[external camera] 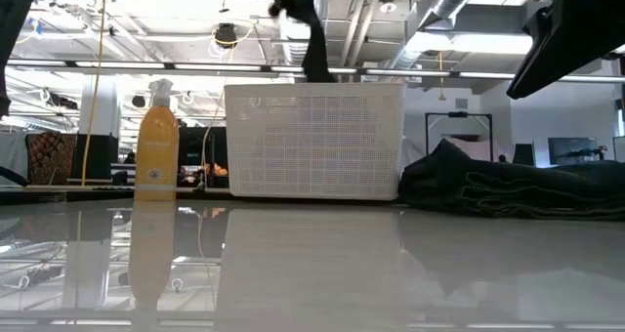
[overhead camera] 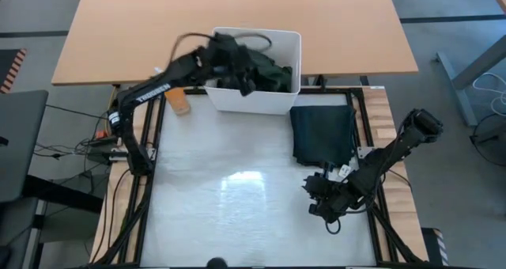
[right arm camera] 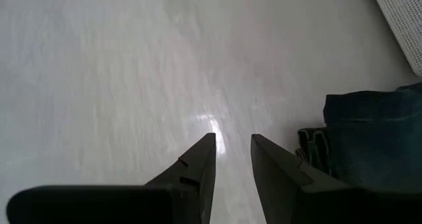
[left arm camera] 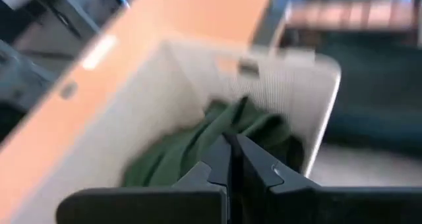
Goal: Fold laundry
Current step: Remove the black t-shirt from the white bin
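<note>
A white plastic bin stands at the table's far edge with dark green and black laundry in it. My left gripper is over the bin, shut on a black garment. In the low view a dark strip of cloth hangs above the bin. A folded dark garment lies flat on the table at the right. My right gripper hovers open over the bare table near that garment's near edge. My left gripper pinches a raised peak of the black garment between its two shut fingers, coming slanting down from the table's left side. The cloth is drawn up to the fingers. The rest of it falls away below into the bin.
An orange spray bottle stands left of the bin, seen from above. A wooden table lies beyond the far edge. The white table top is bare in the middle and at the left.
</note>
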Robot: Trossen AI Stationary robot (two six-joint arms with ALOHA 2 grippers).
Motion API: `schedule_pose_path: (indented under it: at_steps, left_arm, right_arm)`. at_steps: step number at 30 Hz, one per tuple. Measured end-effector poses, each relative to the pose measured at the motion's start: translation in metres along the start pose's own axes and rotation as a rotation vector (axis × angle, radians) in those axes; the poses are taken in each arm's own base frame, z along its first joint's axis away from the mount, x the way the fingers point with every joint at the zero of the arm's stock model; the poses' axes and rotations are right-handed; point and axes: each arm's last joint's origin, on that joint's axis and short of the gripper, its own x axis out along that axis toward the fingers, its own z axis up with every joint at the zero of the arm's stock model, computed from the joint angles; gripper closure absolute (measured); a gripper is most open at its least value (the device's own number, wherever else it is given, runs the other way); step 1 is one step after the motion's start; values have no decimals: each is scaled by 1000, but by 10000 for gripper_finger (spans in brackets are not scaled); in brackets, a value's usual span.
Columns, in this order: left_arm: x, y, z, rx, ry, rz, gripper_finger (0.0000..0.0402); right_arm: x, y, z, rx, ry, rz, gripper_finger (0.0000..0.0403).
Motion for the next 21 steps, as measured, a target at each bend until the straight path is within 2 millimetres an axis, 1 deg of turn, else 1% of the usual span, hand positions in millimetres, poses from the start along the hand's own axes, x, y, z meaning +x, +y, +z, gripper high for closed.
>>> schedule_pose_path:
  at_steps: [1, 3, 5, 7, 8, 10, 11, 13, 14, 16, 17, 19, 21]
  left_arm:
    - [-12, 4, 13, -16, -54, 7, 401]
    - [-44, 13, 41, -56, -188, 0, 401]
    - [-85, 22, 70, -101, -370, -36, 401]
    - [-124, 27, 90, -160, -580, -106, 401]
    - [-146, 29, 95, -198, -719, -152, 401]
    - [-185, 35, 98, -252, -937, -267, 402]
    - [-210, 38, 100, -273, -1062, -314, 401]
    - [-250, 44, 96, -284, -1193, -413, 401]
    - [-271, 47, 91, -277, -1228, -456, 401]
    - [-297, 48, 79, -249, -1210, -544, 401]
    - [-307, 47, 71, -237, -1170, -593, 401]
    - [-315, 42, 57, -226, -1050, -668, 401]
    - [-312, 32, 42, -217, -880, -742, 401]
  right_arm:
    - [0, 0, 0, 0, 0, 0, 281]
    - [0, 0, 0, 0, -1, -2, 281]
    - [1, 0, 0, -2, -13, -15, 281]
    - [1, 0, 0, -8, -22, -27, 281]
    - [1, 0, 1, -8, -29, -33, 281]
    - [2, -1, 0, -10, -42, -46, 281]
    - [3, -1, -2, -13, -46, -55, 281]
    - [5, -2, -5, -20, -45, -69, 281]
    - [7, -3, -5, -16, -45, -73, 281]
    - [11, -5, -7, -6, -46, -77, 281]
    - [12, -5, -7, -1, -48, -77, 281]
    - [16, -6, -7, 18, -55, -78, 281]
    - [20, -8, -4, 38, -65, -78, 281]
